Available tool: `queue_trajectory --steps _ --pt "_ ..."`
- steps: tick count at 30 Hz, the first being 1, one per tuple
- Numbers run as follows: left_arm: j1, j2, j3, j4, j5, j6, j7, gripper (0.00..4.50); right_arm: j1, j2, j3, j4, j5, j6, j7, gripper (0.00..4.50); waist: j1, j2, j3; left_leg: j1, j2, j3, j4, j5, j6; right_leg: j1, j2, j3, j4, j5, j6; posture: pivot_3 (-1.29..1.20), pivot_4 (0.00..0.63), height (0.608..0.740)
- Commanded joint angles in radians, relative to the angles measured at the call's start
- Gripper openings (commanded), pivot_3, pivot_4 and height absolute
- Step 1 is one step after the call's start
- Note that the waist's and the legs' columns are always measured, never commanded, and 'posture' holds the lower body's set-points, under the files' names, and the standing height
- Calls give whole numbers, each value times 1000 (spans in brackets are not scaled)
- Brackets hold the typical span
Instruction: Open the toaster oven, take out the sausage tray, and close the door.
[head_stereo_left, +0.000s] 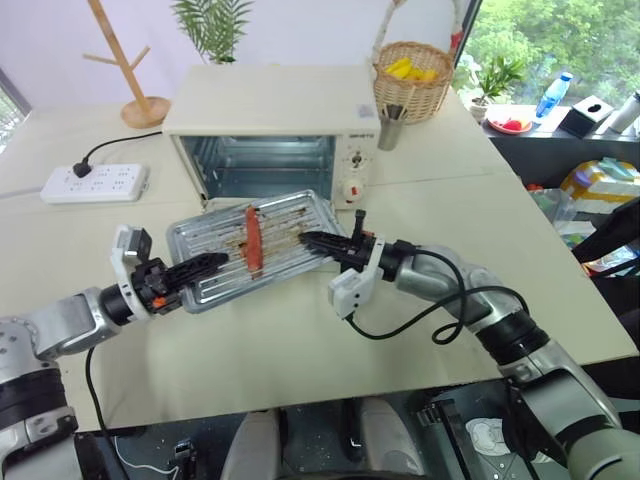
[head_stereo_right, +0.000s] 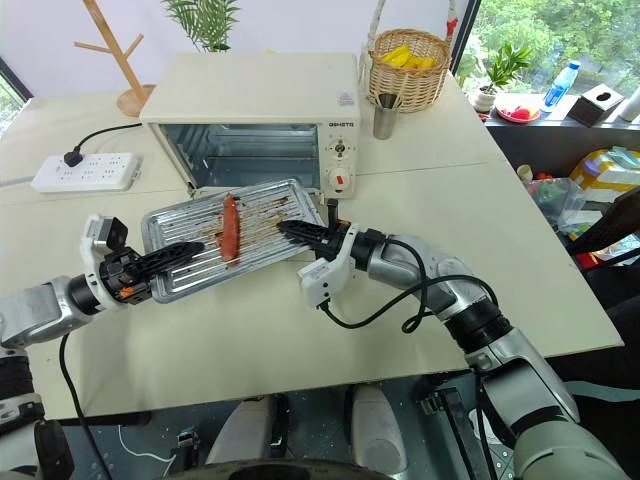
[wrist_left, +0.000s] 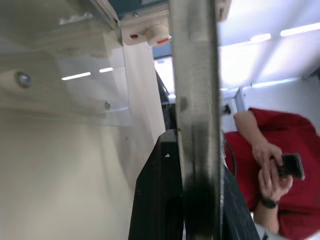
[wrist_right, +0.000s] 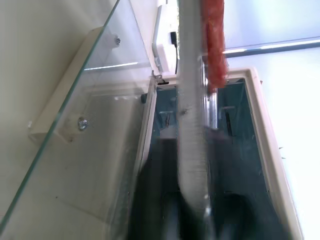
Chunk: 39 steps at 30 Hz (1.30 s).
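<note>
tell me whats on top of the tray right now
One red sausage lies across the ridged metal tray, near its middle, with brown grease streaks around it. The left pincer and right pincer cover small parts of its edges.

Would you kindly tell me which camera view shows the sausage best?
The left eye view: the whole sausage lies in plain sight along the tray. The right eye view shows it much the same. The right wrist view catches its red edge; the left wrist view gives the tray's edge.
</note>
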Motion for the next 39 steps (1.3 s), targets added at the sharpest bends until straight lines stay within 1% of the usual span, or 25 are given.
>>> queue_trajectory --steps 1,2,9,13,15,18,21,27,30,34,35,39 --pt "59 16 -25 -55 -112 -95 74 0 4 -16 -47 -76 30 2 9 2638 0 0 0 0 0 0 0 0 0 0 0 0 0 0 0 0 150 740" --pt "78 11 -27 -69 -122 -112 80 0 12 -26 -51 -86 39 1 19 3116 1 0 0 0 0 0 0 0 0 0 0 0 0 0 0 0 150 740" --pt "220 -51 12 -187 -126 -204 66 0 95 -123 -107 -158 123 -11 84 3116 22 0 0 0 0 2 0 0 0 1 0 0 -3 -1 -2 0 150 740" --pt "310 -101 88 -256 -126 -269 64 0 142 -164 -154 -168 190 20 124 3116 24 0 0 0 0 4 0 0 0 2 0 0 -5 -2 -4 0 150 740" --pt "381 -149 141 -320 -126 -315 70 0 166 -180 -183 -144 232 59 147 3116 24 0 0 0 0 4 0 0 0 3 0 0 -5 -2 -4 0 150 740" --pt "481 -212 209 -407 -126 -377 65 0 180 -183 -209 -97 276 108 171 3116 22 -1 0 1 1 6 0 0 0 3 0 0 -7 -3 -4 0 150 740" --pt "575 -296 295 -491 -126 -471 67 0 158 -154 -214 -15 306 164 187 3116 24 -1 -1 1 1 6 0 0 0 3 1 0 -7 -3 -5 0 150 740" --pt "668 -402 399 -566 -126 -627 75 0 114 -110 -193 108 314 174 201 3116 27 -1 -1 1 0 6 1 0 0 4 1 0 -7 -3 -5 0 150 740" --pt "703 -419 413 -565 -126 -672 65 0 96 -83 -177 161 323 165 216 2318 26 -2 -1 1 0 6 1 0 0 5 1 0 -8 -3 -5 0 150 740" --pt "708 -407 429 -530 -126 -725 57 0 70 -48 -144 251 296 157 224 252 26 -2 -1 0 0 6 1 0 0 5 2 0 -8 -3 -5 0 150 740" --pt "705 -399 435 -522 -126 -741 59 0 65 -40 -132 275 287 156 228 50 25 -3 -2 1 0 6 1 0 0 5 2 0 -8 -3 -5 0 150 740" --pt "690 -374 452 -501 -126 -771 57 0 55 -18 -97 342 260 132 217 50 24 -3 -2 1 0 6 1 0 0 5 2 0 -8 -3 -5 0 150 740"
